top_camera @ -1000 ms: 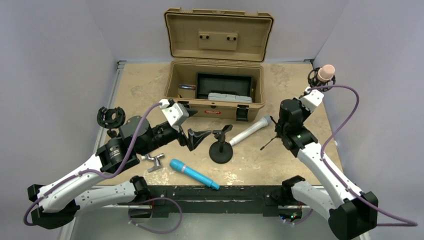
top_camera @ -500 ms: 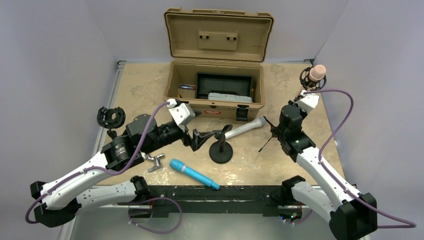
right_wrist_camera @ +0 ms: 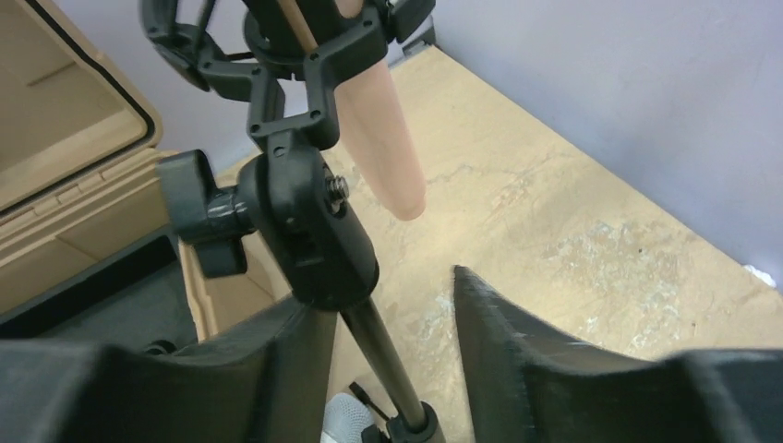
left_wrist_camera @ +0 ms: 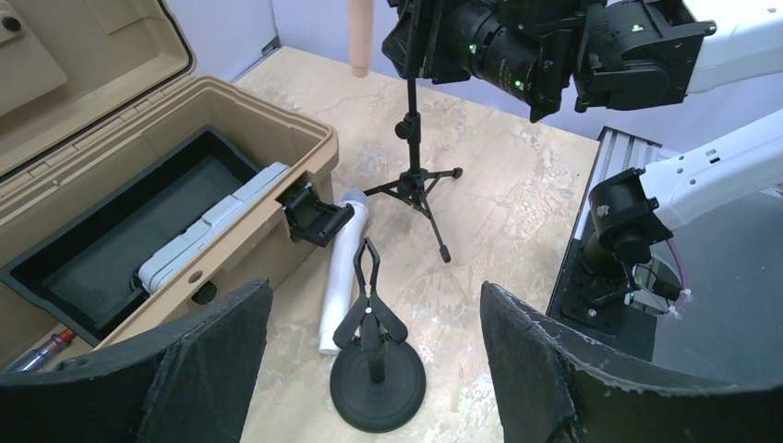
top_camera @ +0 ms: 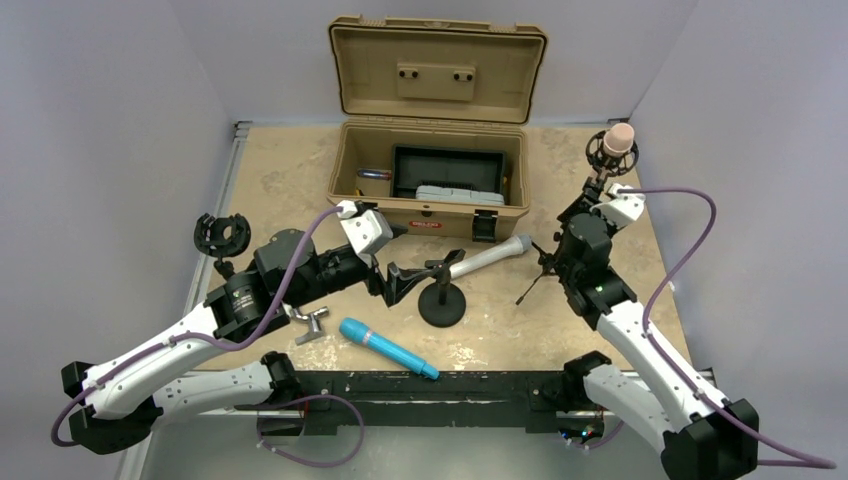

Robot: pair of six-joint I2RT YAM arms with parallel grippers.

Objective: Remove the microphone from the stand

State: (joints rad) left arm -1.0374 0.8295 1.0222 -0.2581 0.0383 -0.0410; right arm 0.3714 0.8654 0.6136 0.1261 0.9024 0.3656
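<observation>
empty shock mount [top_camera: 221,234]: well behind the left gripper, out beside the left arm's elbow, holding nothing.
small silver metal piece [top_camera: 310,322]: flat on the table [top_camera: 290,170], back under the left arm, apart from the fingers.
left gripper [left_wrist_camera: 374,288]: spread wide, clamped on nothing, high over the table and aimed at the desk stand.
blue microphone [top_camera: 387,348]: lying near the left gripper, on its side toward the arm bases, untouched.
desk stand [left_wrist_camera: 377,377]: upright on a round base, straight ahead of the left gripper, just past the fingertips and centred on the gap.
silver microphone [left_wrist_camera: 340,277]: lying on the table just beyond the desk stand as seen from the left gripper, head toward the case latch; cannot tell whether touching the stand's clip.
tan case [top_camera: 340,170]: lid up, farther ahead and to one side of the left gripper, with a black tray inside.
tripod stand [left_wrist_camera: 412,138]: legs on the table, pole rising between the right gripper's fingers.
right gripper [right_wrist_camera: 369,291]: parted around the pole just under the tilt joint; close against the finger on the left of the wrist view, with a clear gap to the other.
shock mount [right_wrist_camera: 305,55]: on top of the tripod stand, just above the right gripper's fingertips.
pink microphone [right_wrist_camera: 383,148]: seated in the shock mount, tilted, body hanging below the mount, above the right gripper and untouched by it.
</observation>
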